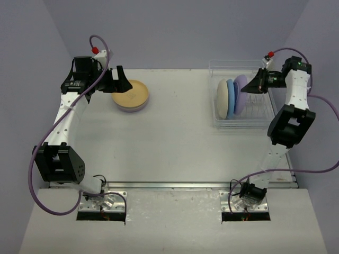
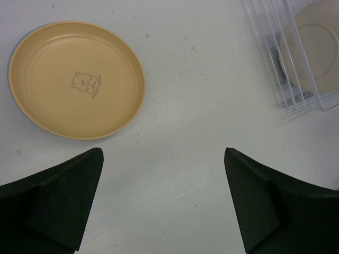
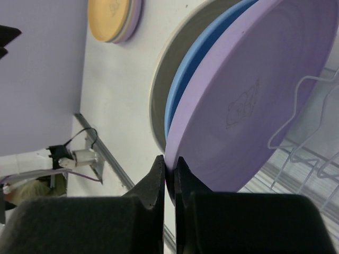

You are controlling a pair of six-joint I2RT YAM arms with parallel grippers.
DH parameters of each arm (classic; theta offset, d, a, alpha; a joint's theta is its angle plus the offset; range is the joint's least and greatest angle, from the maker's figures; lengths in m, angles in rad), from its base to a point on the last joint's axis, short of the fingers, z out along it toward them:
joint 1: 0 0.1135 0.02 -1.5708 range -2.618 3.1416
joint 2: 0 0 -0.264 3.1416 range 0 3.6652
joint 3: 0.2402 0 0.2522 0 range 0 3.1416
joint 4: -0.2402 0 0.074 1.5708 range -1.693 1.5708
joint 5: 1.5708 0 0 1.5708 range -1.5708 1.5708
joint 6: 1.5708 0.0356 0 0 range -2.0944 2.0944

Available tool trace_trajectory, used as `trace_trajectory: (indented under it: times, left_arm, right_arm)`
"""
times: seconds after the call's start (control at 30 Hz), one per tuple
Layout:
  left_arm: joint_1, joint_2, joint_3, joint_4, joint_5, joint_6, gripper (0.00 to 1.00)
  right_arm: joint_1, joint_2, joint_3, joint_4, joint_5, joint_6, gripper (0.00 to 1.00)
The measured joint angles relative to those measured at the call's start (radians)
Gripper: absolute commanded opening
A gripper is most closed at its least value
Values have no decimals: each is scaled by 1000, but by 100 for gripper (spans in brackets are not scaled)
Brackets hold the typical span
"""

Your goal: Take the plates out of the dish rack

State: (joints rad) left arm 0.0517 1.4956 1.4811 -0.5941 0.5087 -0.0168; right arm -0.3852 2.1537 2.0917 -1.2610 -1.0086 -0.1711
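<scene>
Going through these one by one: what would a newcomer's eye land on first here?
The right gripper stands out first: its jaws pinch the rim of the lavender plate, upright beside a blue plate and a cream plate in the dish rack at the far right. At far left, a yellow plate tops a small stack, with the left gripper open beside it.

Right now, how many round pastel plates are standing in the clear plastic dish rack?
3, side by side: a cream plate leftmost, a blue plate in the middle, a lavender plate rightmost, its rim pinched by the right gripper. None seems hidden.
</scene>
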Motion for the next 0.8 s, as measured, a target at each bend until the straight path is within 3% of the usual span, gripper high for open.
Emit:
trace_trajectory:
  times: [0.23,0.57,0.67,0.8]
  left_arm:
    - [0,0,0,0,0,-1,100]
    - [0,0,7,-2,-17,-16,100]
    - [0,-1,12,-5,-20,-19,100]
    - [0,-6,17,-7,-15,-19,100]
  right_arm:
    - [-88,0,60,-74,-132,1,0]
    - [-110,-101,71,-64,-305,22,0]
    - [-104,-176,96,-41,-302,21,0]
    - [11,-336,83,1,-149,-86,0]
